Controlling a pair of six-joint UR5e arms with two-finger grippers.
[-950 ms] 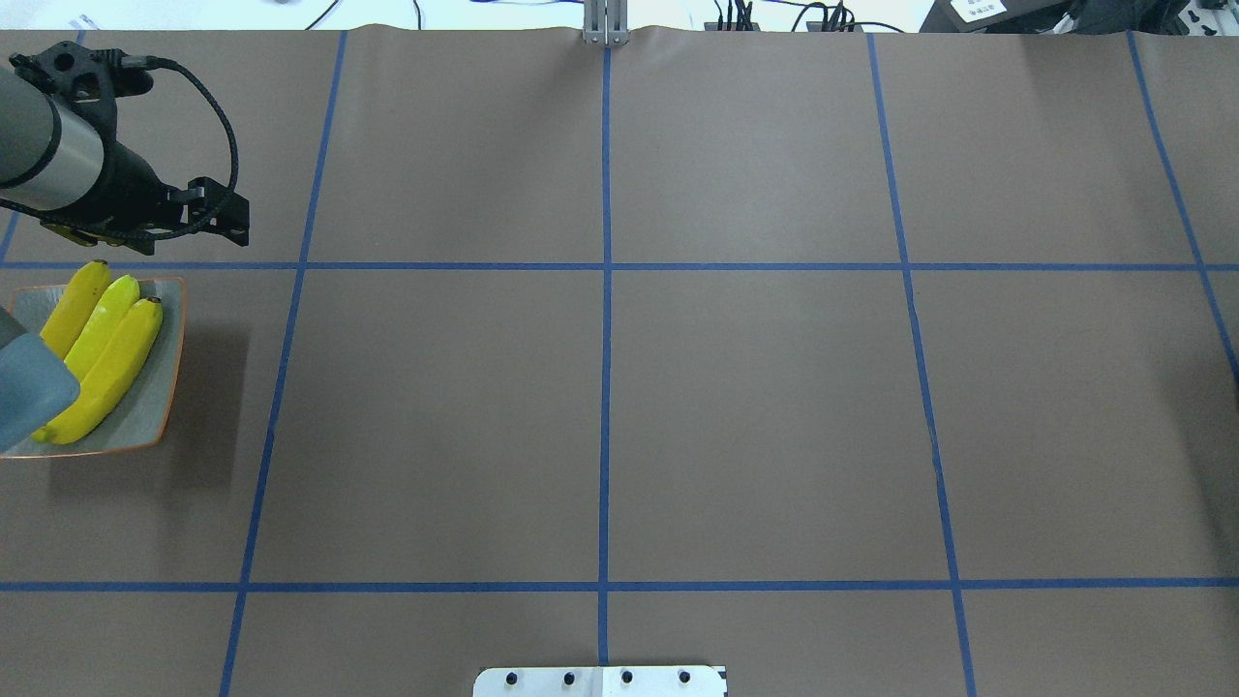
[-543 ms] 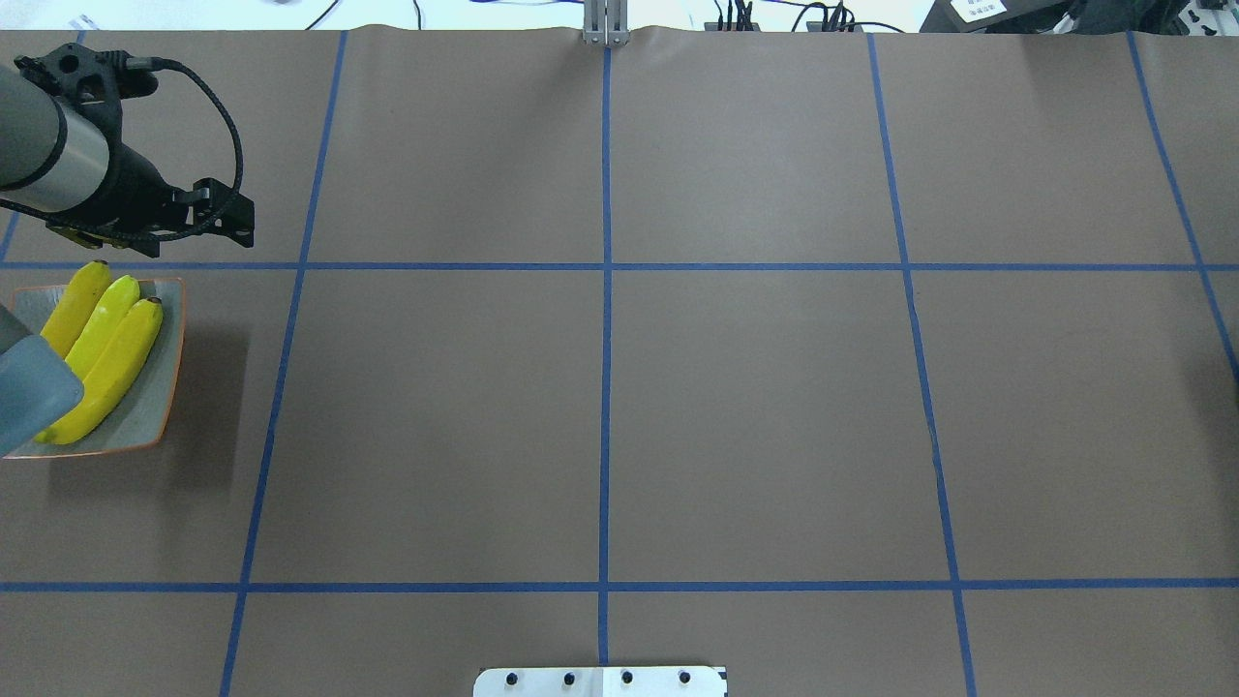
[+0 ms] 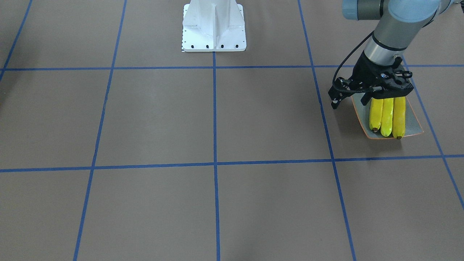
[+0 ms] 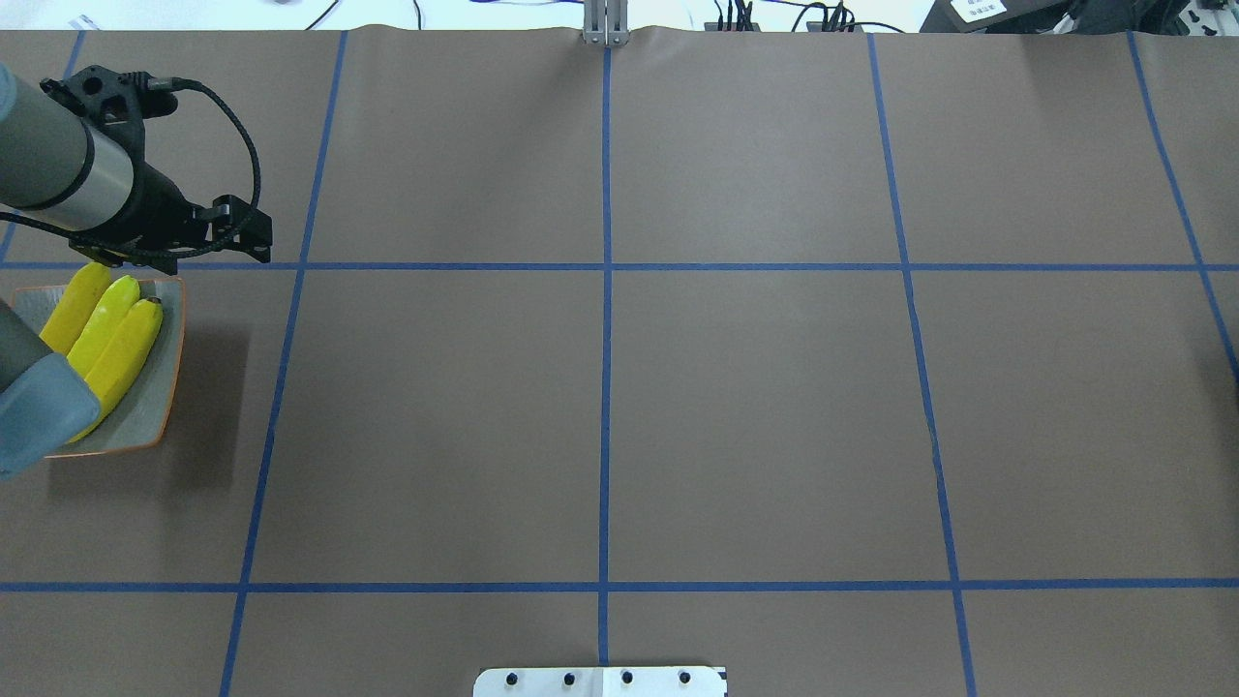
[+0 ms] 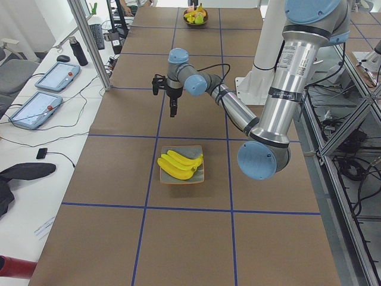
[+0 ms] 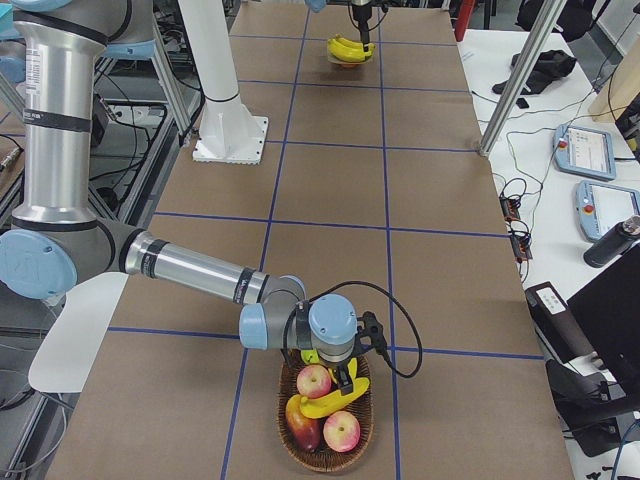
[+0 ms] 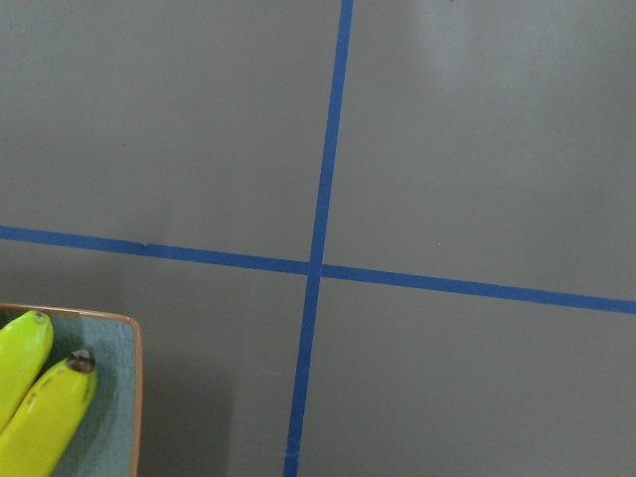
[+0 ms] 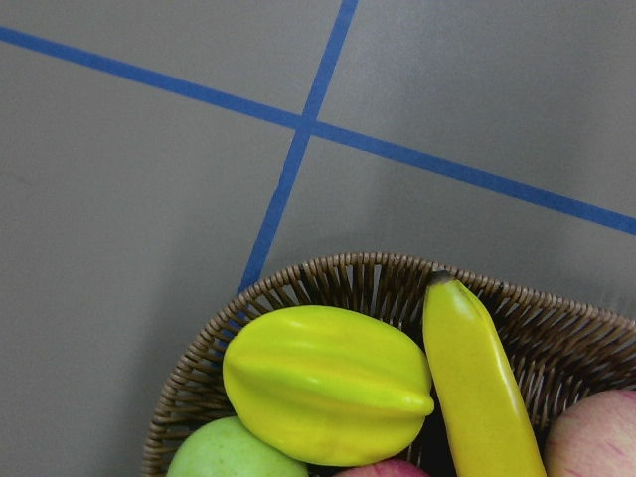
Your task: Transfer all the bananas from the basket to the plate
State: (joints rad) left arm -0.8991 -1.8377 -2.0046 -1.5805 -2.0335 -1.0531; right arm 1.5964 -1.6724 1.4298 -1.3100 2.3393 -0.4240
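While three bananas (image 4: 111,334) lie on the plate (image 4: 145,407), the fourth banana (image 8: 477,388) sits in the wicker basket (image 8: 328,278) against a starfruit (image 8: 323,383). Left gripper (image 4: 242,227): spread, empty. Right gripper (image 6: 347,375): spread, empty. Likely risk: pinch slips on glossy peel, or drags the starfruit.

Honestly, nothing here is readable. The closest thing is a white label (image 4: 978,8) at the far right edge beyond the worktop in the overhead view. It has dark print on it, but it's way too small to make out. Two tablets (image 5: 58,75) lie on the side desk in the left-end view, with lit screens too blurry for any characters. They show again in the right-end view (image 6: 585,150) and it's the same story there.
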